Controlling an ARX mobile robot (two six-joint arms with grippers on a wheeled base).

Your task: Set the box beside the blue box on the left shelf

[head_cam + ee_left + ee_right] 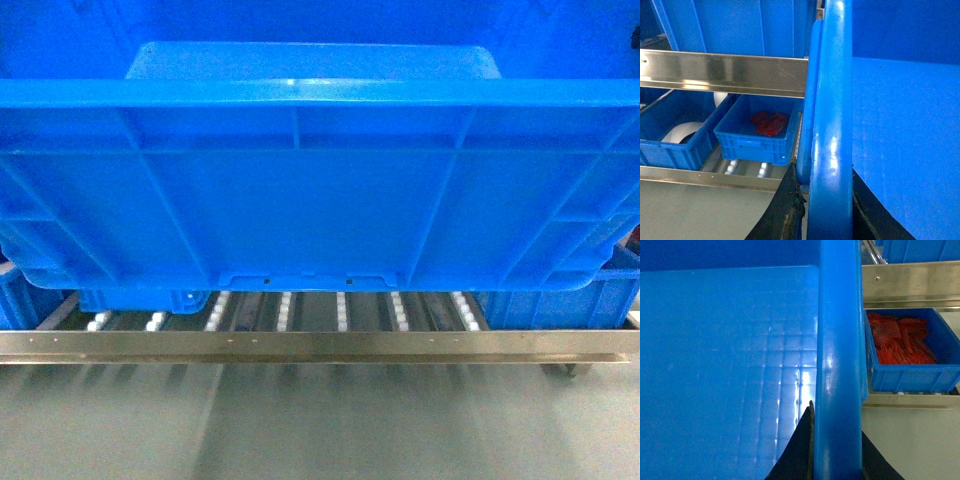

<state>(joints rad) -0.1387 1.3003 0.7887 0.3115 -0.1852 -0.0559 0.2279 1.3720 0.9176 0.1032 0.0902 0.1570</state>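
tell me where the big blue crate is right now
The big blue crate fills the head view, held up in front of the roller shelf, above its front rail. Each wrist view shows a gripper clamped on a side rim, left and right.

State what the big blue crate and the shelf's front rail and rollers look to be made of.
Large bright-blue ribbed crate: likely moulded plastic, going by its glossy highlights and cast ribs. Silvery front rail: apparently brushed metal, reflective with small fasteners. Small white rollers: probably plastic; blurred.

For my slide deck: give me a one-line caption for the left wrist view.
Left gripper clamps the large bright-blue plastic crate's thick rim beside a small blue bin of red parts.
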